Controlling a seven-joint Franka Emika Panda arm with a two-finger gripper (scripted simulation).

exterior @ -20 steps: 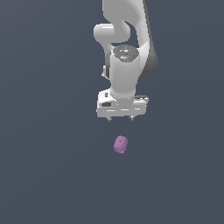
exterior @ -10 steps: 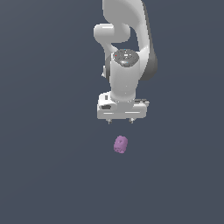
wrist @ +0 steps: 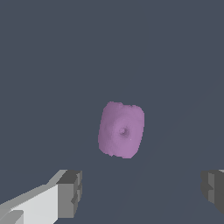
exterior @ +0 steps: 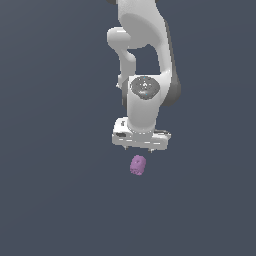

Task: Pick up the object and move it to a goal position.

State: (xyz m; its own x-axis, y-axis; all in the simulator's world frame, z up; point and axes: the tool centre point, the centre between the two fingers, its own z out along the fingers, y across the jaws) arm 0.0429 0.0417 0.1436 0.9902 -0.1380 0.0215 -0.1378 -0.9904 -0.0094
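The object (exterior: 138,165) is a small light-purple, lumpy barrel lying on the dark grey floor. It sits just below my white gripper (exterior: 140,149) in the exterior view. In the wrist view the object (wrist: 121,129) shows end-on with a small dimple in its face. My gripper (wrist: 140,192) is open, and the object lies apart from both grey fingertips (wrist: 70,193), ahead of the wide gap between them. Nothing is held.
The flat dark grey floor (exterior: 50,200) spreads all around the object. The white arm (exterior: 145,55) rises above the gripper in the exterior view. No other objects show.
The gripper has come down a little toward the object, so the gap between them is smaller. The object has not moved.
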